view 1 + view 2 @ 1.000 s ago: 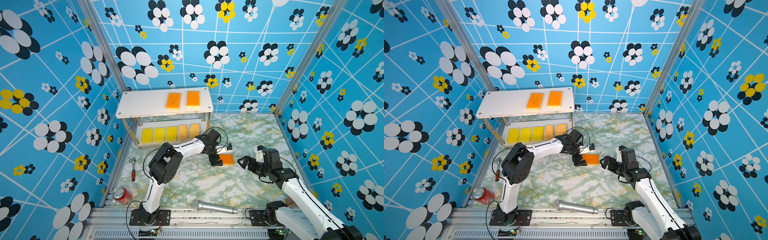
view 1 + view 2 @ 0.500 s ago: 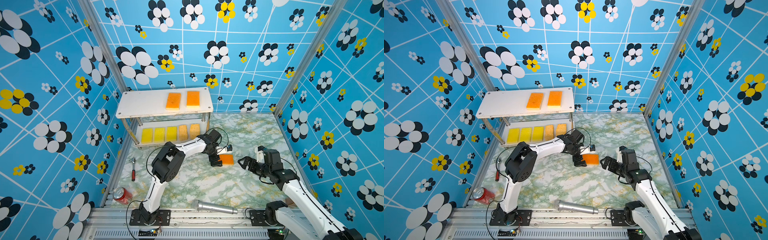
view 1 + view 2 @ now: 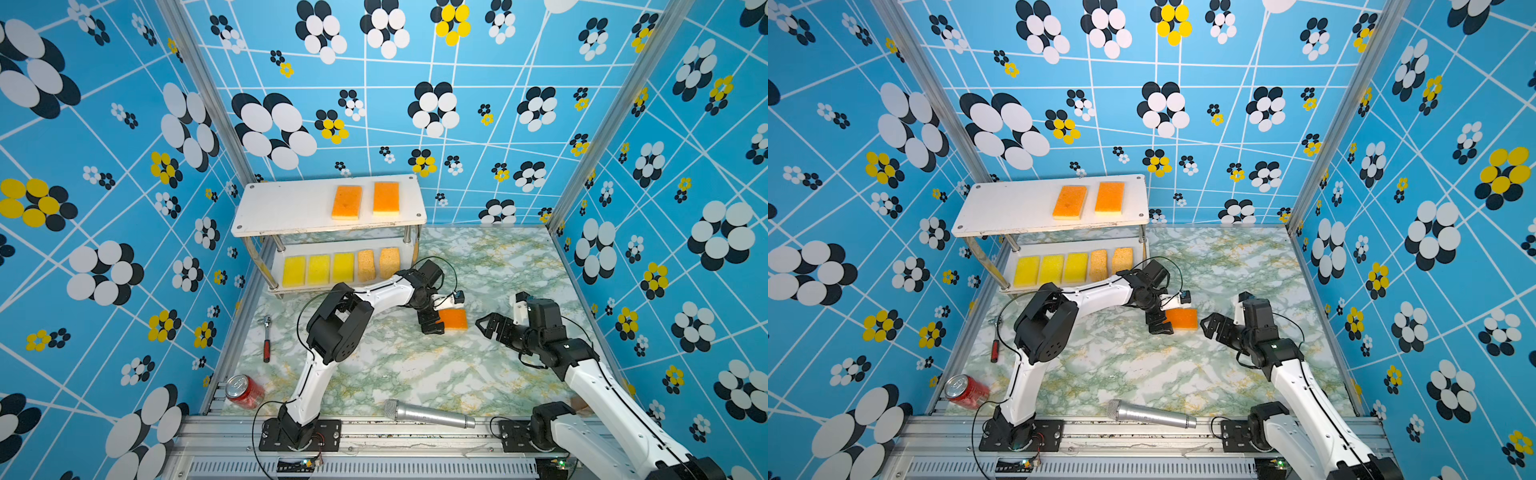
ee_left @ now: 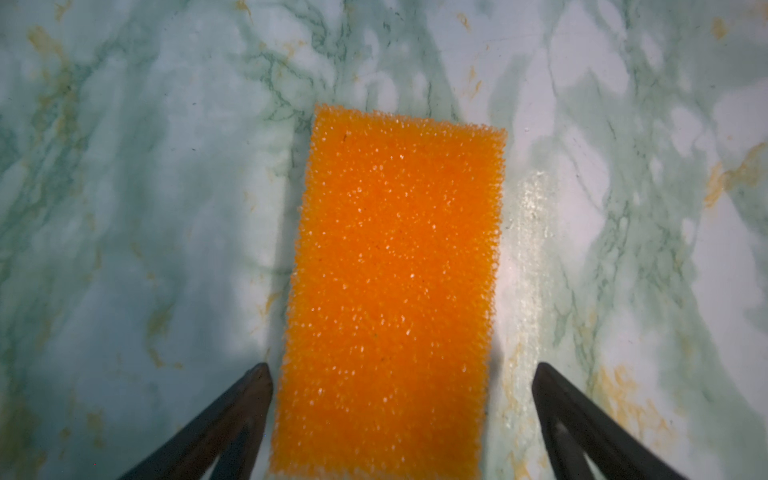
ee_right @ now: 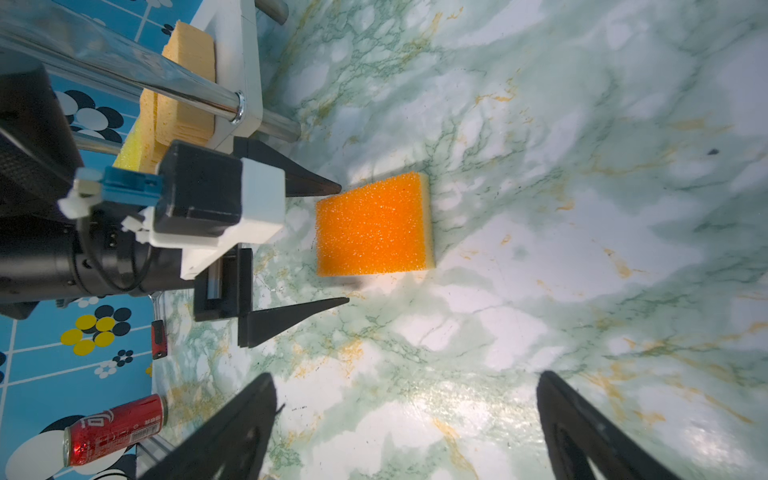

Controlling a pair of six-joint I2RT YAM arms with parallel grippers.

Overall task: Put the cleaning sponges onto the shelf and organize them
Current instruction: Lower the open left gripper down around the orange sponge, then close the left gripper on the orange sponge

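Observation:
One orange sponge (image 3: 455, 319) (image 4: 395, 270) lies flat on the marble table. My left gripper (image 3: 444, 320) (image 4: 401, 368) is open, its two fingers either side of the sponge's near end: one is close against an edge, the other stands off by a gap. My right gripper (image 3: 487, 328) (image 5: 405, 376) hovers open and empty just right of the sponge. The shelf (image 3: 291, 210) at the back left carries two orange sponges (image 3: 347, 202) on its top board. Its lower board holds three yellow sponges (image 3: 318, 269) and two tan ones (image 3: 377, 264).
A silver microphone (image 3: 428, 414) lies near the table's front edge. A red can (image 3: 244, 391) stands upright at the front left corner. A red-handled ratchet (image 3: 266, 344) rests by the left wall. Patterned walls enclose three sides.
My left arm's elbow has shifted a little to the right while its gripper stays around the orange sponge. The right arm has hardly moved.

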